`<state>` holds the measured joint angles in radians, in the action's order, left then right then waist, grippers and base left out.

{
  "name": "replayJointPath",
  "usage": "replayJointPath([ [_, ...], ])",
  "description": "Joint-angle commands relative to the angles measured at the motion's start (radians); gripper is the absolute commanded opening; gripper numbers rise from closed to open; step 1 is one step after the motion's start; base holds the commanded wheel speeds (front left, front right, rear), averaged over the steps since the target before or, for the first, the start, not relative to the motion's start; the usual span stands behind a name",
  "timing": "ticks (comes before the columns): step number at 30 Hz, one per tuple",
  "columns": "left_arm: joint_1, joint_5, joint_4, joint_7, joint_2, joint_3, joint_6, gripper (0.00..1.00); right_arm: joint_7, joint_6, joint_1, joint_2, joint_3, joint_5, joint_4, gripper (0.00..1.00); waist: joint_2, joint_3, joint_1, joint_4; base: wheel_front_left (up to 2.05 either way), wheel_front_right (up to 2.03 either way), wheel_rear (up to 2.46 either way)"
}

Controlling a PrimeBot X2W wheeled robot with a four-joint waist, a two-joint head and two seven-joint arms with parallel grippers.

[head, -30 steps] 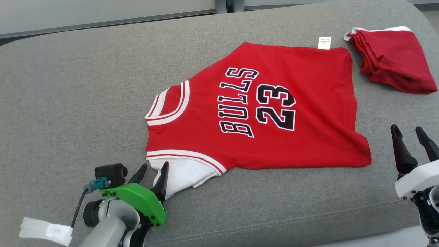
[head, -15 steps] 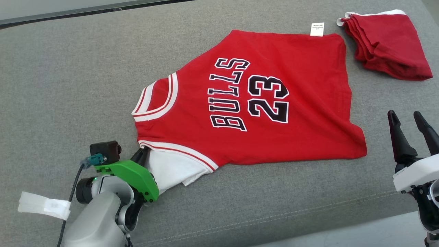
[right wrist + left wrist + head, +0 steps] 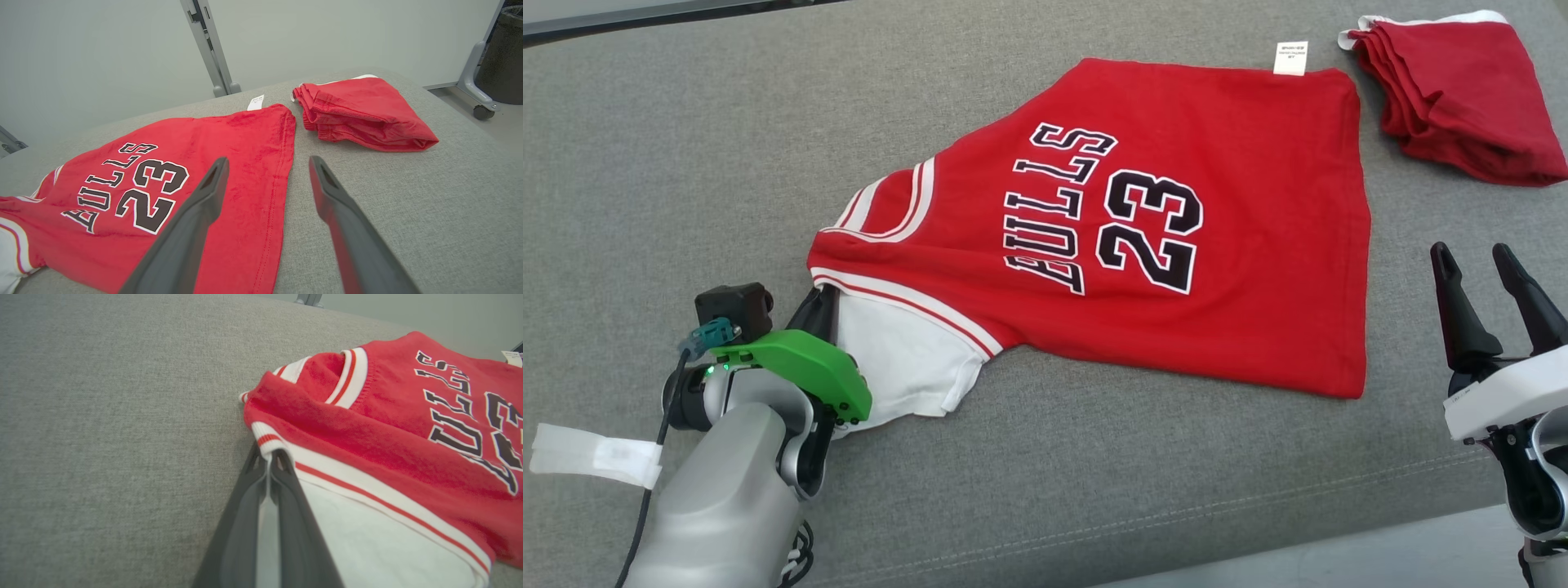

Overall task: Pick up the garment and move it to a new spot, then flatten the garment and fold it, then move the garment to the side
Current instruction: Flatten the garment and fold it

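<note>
The garment (image 3: 1176,220) is a red jersey with black lettering and number 23, lying spread on the grey cushion, a small white tag (image 3: 1290,58) at its far edge. Its white sleeve panel (image 3: 894,367) points toward the lower left. My left gripper (image 3: 818,304) is shut on the striped trim at that sleeve's corner; in the left wrist view the two dark fingers (image 3: 286,498) pinch the trim (image 3: 267,443) of the jersey (image 3: 367,424). My right gripper (image 3: 1485,265) hovers open at the right, beside the jersey's near right corner, holding nothing; its fingers (image 3: 196,216) stand apart over the bare cushion.
A smaller folded dark-red cloth (image 3: 1462,98) lies at the far right of the cushion (image 3: 686,163), also seen as the folded cloth (image 3: 359,114) in the right wrist view. The cushion's front edge (image 3: 1258,523) runs below. A wheeled stand (image 3: 474,94) is at the right.
My left gripper has closed on the sleeve trim and pulled it toward the left; the jersey's shoulder has stretched and skewed after it. The head camera has also shifted. The right gripper stays open.
</note>
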<state>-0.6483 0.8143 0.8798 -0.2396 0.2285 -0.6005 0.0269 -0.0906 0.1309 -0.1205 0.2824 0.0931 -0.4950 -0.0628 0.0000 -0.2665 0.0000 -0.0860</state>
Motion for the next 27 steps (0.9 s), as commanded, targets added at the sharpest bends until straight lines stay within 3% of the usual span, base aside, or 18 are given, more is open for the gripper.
replayJointPath([
  [1,-0.015,-0.006,0.013,-0.010,-0.005,0.005,0.008,0.68,0.002,0.000,-0.012,0.001,-0.001,0.001,0.001,1.00,0.0000,0.000,0.0000,0.001,0.00,0.00,0.00],
  [2,-0.018,-0.007,0.022,-0.013,-0.007,0.007,0.011,1.00,0.003,0.000,-0.012,0.001,-0.002,0.001,0.004,1.00,0.0000,0.001,0.0000,0.003,0.00,0.00,0.00],
  [9,0.002,-0.049,-0.020,-0.025,0.000,0.048,0.027,1.00,0.018,0.000,0.006,0.002,0.005,0.008,0.008,1.00,0.0000,0.029,0.0000,0.030,0.00,0.00,0.00],
  [16,0.157,-0.123,-0.196,-0.026,0.024,0.111,-0.003,1.00,0.030,0.000,0.027,-0.017,0.017,0.042,-0.002,1.00,0.0000,0.086,0.0000,0.064,0.00,0.00,0.00],
  [27,0.291,-0.125,-0.361,-0.024,0.045,0.133,-0.061,1.00,0.034,0.000,0.049,-0.042,-0.006,0.067,-0.022,1.00,0.0000,0.157,0.0000,0.094,0.00,0.00,0.00],
])
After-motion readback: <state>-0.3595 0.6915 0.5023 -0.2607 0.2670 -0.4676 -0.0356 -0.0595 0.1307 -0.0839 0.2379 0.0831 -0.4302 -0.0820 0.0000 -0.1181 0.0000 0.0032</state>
